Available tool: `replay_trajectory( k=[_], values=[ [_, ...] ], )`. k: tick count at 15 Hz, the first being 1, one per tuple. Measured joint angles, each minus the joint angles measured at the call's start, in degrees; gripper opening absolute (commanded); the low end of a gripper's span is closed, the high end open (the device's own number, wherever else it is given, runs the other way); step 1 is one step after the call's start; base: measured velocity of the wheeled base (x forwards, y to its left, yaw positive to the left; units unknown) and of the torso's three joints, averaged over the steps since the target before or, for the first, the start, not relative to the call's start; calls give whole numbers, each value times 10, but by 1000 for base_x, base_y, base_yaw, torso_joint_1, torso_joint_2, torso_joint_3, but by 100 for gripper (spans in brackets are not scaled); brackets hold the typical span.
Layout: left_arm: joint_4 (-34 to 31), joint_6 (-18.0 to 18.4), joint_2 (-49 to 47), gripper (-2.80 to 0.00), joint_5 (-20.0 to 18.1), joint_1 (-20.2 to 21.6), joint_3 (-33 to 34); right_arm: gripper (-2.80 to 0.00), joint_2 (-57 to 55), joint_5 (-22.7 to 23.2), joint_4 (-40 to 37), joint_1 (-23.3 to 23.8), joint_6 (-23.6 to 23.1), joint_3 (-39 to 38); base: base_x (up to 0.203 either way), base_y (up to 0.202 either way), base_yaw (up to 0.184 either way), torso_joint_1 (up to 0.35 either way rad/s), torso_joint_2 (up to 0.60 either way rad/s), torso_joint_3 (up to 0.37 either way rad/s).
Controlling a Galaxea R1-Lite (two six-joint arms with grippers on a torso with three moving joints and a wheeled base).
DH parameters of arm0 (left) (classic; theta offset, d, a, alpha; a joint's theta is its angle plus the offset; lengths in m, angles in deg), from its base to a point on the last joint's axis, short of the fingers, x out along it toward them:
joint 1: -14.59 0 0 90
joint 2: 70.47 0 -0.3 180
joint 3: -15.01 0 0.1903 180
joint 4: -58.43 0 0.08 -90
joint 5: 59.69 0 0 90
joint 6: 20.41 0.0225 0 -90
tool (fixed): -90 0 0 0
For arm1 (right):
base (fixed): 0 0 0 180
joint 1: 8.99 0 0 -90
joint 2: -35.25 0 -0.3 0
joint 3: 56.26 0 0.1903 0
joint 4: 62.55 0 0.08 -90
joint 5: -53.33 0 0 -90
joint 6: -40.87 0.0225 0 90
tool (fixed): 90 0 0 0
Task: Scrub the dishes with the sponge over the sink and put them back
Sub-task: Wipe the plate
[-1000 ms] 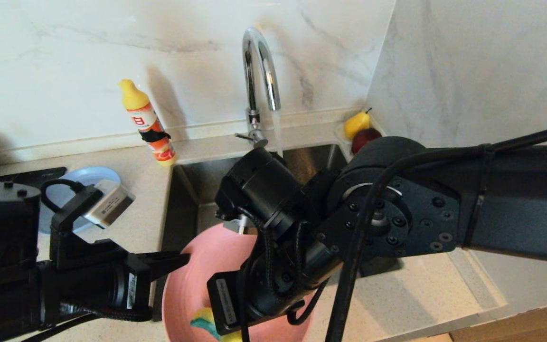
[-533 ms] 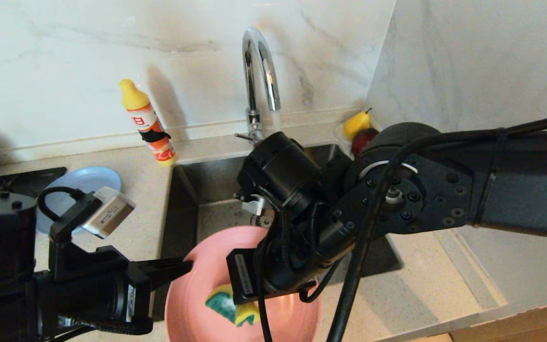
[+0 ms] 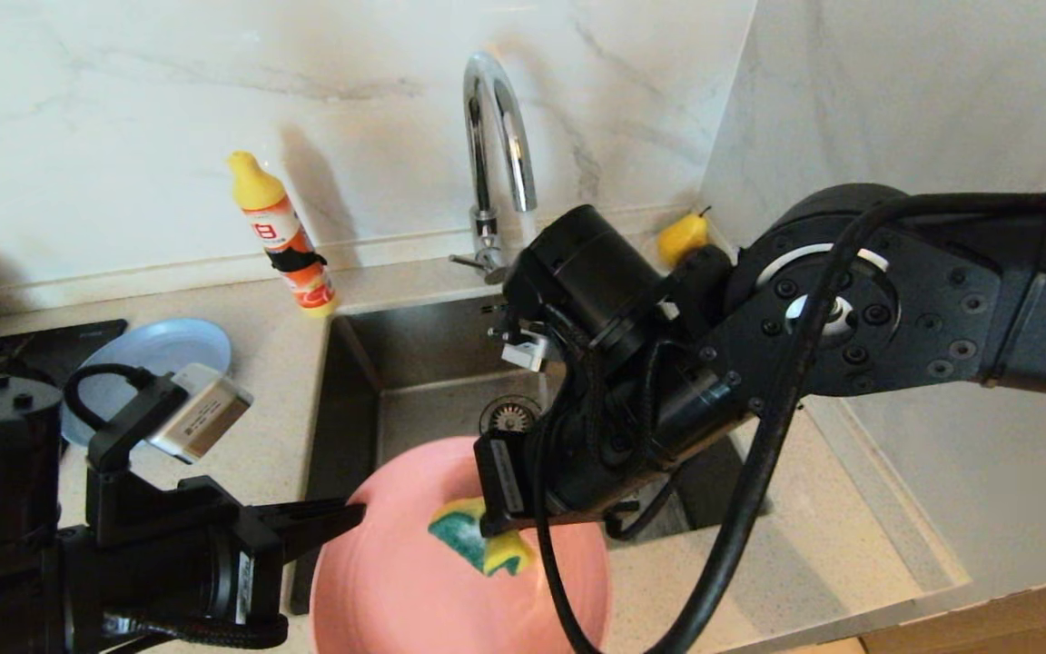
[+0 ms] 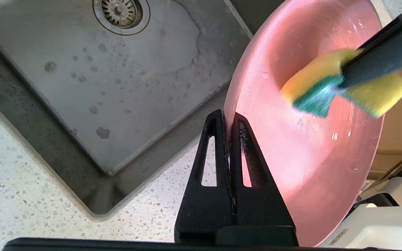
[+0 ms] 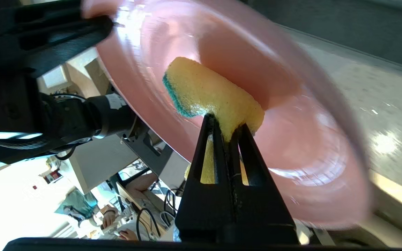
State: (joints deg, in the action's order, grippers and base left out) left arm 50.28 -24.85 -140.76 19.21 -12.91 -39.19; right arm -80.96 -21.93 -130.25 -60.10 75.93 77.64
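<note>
My left gripper (image 4: 227, 116) is shut on the rim of the large pink plate (image 3: 414, 581), holding it tilted over the near edge of the sink (image 3: 414, 381). In the head view the left gripper (image 3: 355, 513) grips the plate's left edge. My right gripper (image 5: 225, 122) is shut on the yellow sponge (image 5: 208, 90). The sponge (image 3: 478, 543) presses against the upper right of the plate's face, green side showing. From the left wrist the plate (image 4: 309, 146) and sponge (image 4: 312, 80) show beside the steel basin (image 4: 117, 80). The bowls are out of view.
A grey-blue plate (image 3: 151, 354) lies on the counter at the left. An orange bottle with a yellow cap (image 3: 282, 236) stands behind the sink's left corner. The chrome tap (image 3: 496, 136) rises behind the basin, the drain (image 3: 510, 417) below it. A pear (image 3: 682, 238) sits at the back right.
The right arm swung up and to the right, dragging the sponge from the plate's near edge toward its upper right. The plate and left gripper barely moved.
</note>
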Motion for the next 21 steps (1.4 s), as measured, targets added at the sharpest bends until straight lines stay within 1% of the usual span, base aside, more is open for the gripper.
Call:
replay_trajectory(
  k=[3,7,13,15,19,21],
  values=[
    [0,-2,5,-280,3,1,-9,-280,4,0,-25,9,0,-7,0,0,0,0,0,0],
    [0,-3,10,-280,5,3,-23,-280,8,0,-53,7,-2,-7,0,0,0,0,0,0],
    [0,-5,6,-280,15,5,-44,-280,-6,0,-67,-35,-2,-13,0,0,0,0,0,0],
    [-2,-7,4,-280,15,5,-39,-280,-18,1,-56,-45,-2,-3,0,0,0,0,0,0],
    [-1,-8,1,-280,14,5,-29,-280,-33,0,6,-54,1,1,0,0,0,0,0,0],
    [-1,-8,1,-280,14,4,-25,-280,-33,-3,20,-54,1,1,0,0,0,0,0,0]
  ],
)
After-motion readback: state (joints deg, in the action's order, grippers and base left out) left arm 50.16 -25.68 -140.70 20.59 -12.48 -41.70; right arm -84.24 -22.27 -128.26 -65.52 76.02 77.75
